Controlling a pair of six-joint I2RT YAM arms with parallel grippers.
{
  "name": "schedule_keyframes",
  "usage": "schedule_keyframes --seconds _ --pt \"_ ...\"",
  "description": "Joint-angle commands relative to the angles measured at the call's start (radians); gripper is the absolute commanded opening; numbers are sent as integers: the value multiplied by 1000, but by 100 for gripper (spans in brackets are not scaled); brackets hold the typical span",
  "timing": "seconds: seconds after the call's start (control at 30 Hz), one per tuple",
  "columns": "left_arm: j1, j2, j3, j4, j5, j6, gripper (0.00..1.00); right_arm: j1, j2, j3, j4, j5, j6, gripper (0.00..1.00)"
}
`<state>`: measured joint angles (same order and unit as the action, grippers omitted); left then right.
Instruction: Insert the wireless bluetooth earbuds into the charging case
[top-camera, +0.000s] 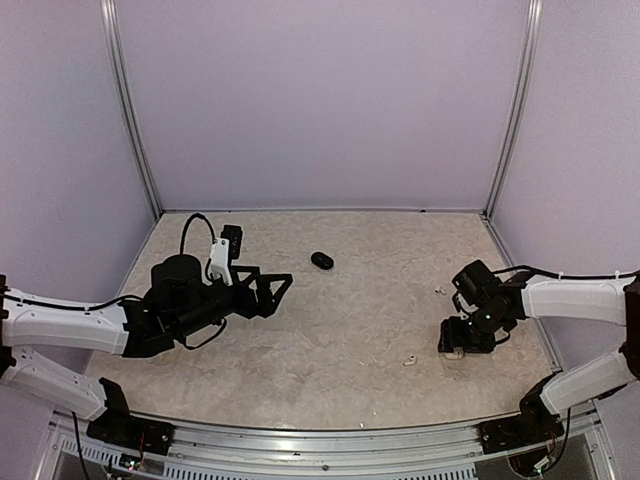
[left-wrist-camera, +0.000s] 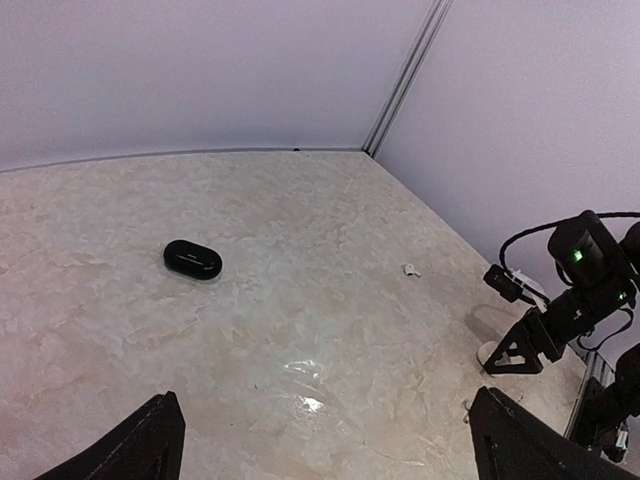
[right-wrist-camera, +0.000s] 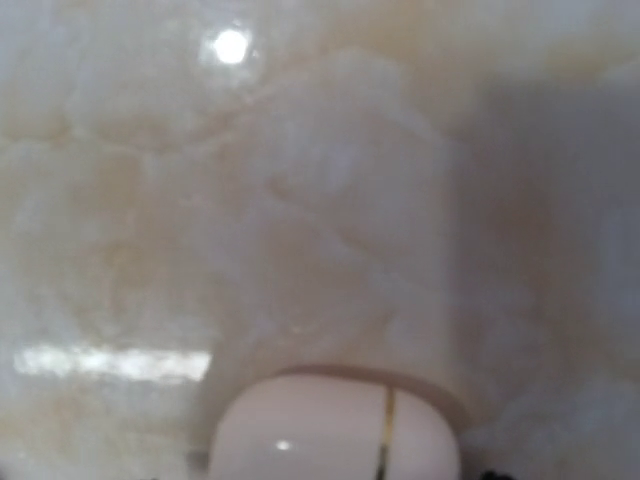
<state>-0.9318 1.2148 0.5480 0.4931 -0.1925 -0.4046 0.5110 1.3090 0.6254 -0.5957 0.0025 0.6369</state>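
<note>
White case (right-wrist-camera: 335, 430) lies right under the right tool (top-camera: 460, 345); whether that tool grips it I cannot tell. An earbud (top-camera: 409, 360) lies on the worktop (top-camera: 340, 330) near its left, a second earbud (top-camera: 440, 290) farther back. Left tool (top-camera: 275, 296), wide open, is well apart.

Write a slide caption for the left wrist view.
Open left gripper frames the table: black case left of centre, a white earbud to its right, right gripper low at far right.
</note>
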Motion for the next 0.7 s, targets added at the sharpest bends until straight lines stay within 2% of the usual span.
schedule_keyframes --seconds 0.0,0.23,0.43,0.67 --pt "7 -4 -11 19 -30 -21 99 17 1 -5 -29 61 48 67" --pt "7 -10 -41 69 -76 -54 99 18 17 8 -11 78 36 58" --pt "8 -40 -74 90 -80 -13 99 23 31 46 28 35 -53 40" --pt "9 -61 -87 77 -61 -44 99 115 3 191 47 79 -227 38"
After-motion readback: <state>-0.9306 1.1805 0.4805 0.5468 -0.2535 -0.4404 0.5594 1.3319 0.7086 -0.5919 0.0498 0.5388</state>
